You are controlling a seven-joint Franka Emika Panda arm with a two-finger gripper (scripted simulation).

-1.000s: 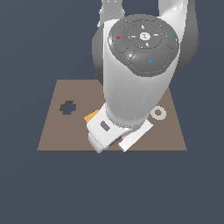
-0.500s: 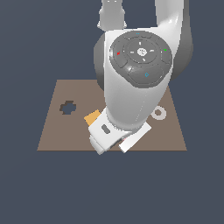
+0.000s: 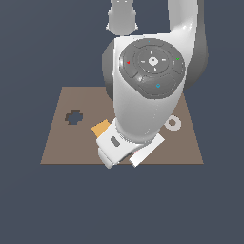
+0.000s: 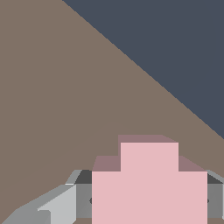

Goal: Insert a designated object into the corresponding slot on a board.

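The pale pink cross [image 4: 148, 183] fills the near part of the wrist view and rests low over the brown board [image 4: 57, 109]. My gripper [image 4: 148, 199] has a grey finger [image 4: 82, 192] against each side of the cross and looks shut on it. In the exterior view the white hand [image 3: 125, 147] sits over the board's near edge, and the arm hides the fingers and the cross. The dark cross-shaped slot [image 3: 74, 116] lies apart, toward the exterior view's left, on the board [image 3: 57, 147].
An orange square tile [image 3: 100, 127] lies on the board just beside the hand, between it and the slot. A pale ring-shaped piece [image 3: 173, 123] lies toward the exterior view's right. The arm's bulk covers the board's middle.
The arm's upper joint has sunk a little in the exterior view. The hand stays over the same near part of the board.
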